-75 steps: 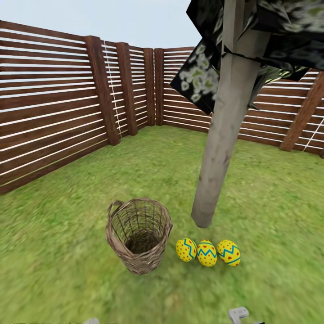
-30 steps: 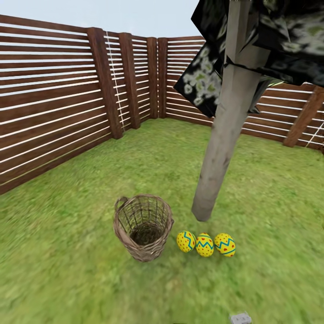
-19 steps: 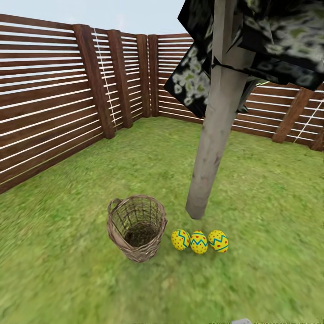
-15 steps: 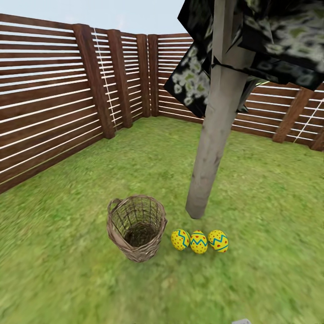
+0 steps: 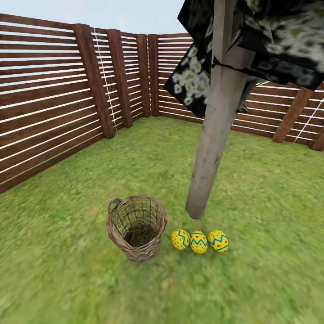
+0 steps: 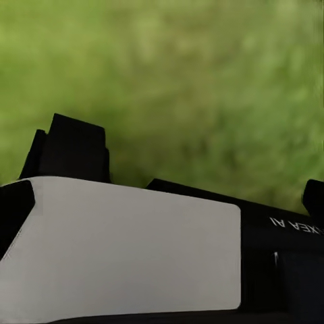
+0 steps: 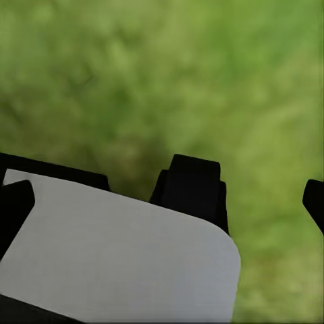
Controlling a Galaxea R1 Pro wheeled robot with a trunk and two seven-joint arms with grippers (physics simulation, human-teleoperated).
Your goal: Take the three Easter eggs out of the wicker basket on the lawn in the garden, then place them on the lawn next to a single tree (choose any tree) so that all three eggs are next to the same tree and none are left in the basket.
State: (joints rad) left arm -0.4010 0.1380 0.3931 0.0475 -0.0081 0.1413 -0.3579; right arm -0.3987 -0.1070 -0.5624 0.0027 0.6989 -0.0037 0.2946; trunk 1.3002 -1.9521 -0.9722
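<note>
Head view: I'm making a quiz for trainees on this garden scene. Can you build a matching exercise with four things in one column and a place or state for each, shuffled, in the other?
Things:
1. wicker basket
2. Easter eggs
3. tree
4. fence

Places or states:
A. lying in a row on the lawn, close to the foot of the trunk
B. standing upright and empty
C. brown horizontal slats along the garden's edge
D. pale bare trunk rising just beyond the eggs

Pairs: 1-B, 2-A, 3-D, 4-C
</note>
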